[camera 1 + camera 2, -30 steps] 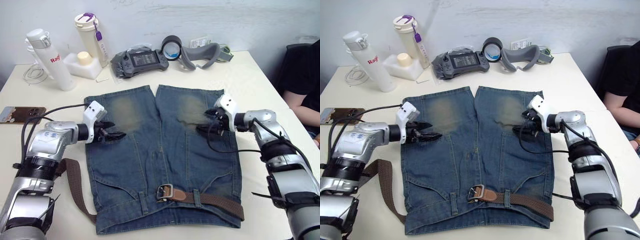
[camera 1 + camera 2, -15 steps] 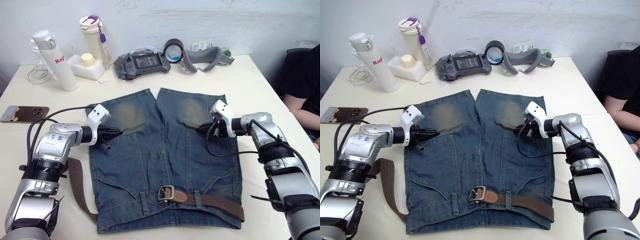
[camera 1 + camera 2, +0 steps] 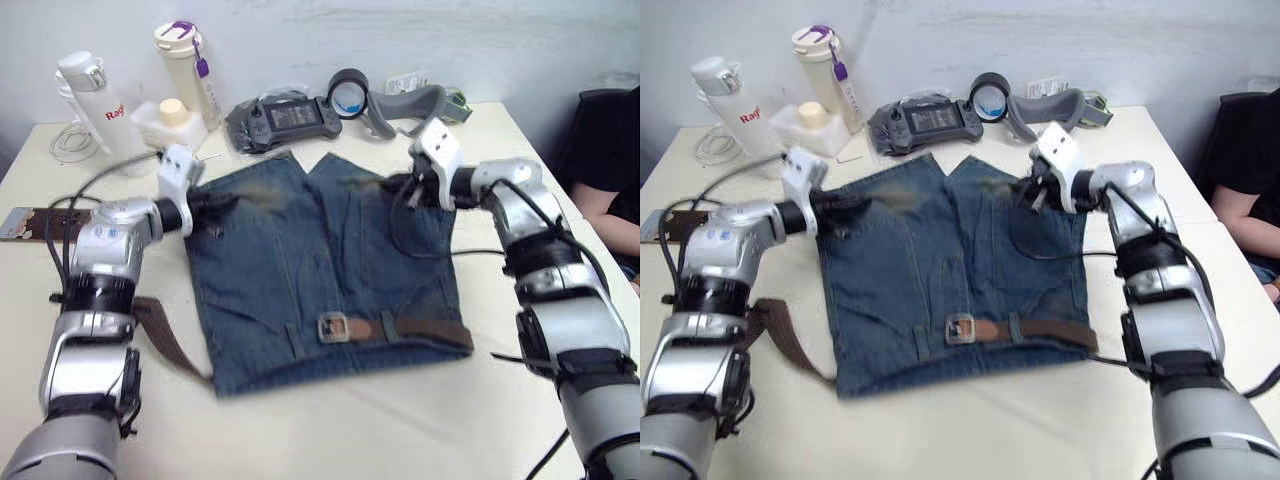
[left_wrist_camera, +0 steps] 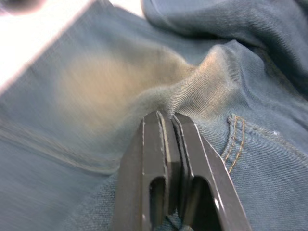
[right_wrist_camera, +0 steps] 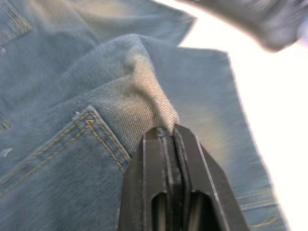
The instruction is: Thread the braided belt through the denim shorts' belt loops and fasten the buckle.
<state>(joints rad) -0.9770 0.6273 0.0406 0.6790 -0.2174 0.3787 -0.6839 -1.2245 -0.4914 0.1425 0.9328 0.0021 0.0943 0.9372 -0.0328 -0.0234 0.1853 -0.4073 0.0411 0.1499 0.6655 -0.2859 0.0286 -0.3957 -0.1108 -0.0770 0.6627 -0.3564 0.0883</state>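
Both fingers point(image 4: 168, 126) pinch denim shorts point(image 3: 320, 270) folds.

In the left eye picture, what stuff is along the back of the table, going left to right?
White bottle → tall cream bottle with purple lid → game controller → roll of tape → grey headset.

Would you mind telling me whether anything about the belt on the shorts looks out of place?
Yes: the braided belt crosses just part of the denim shorts from the buckle. Its other end trails off onto the table beside the robot's left arm.
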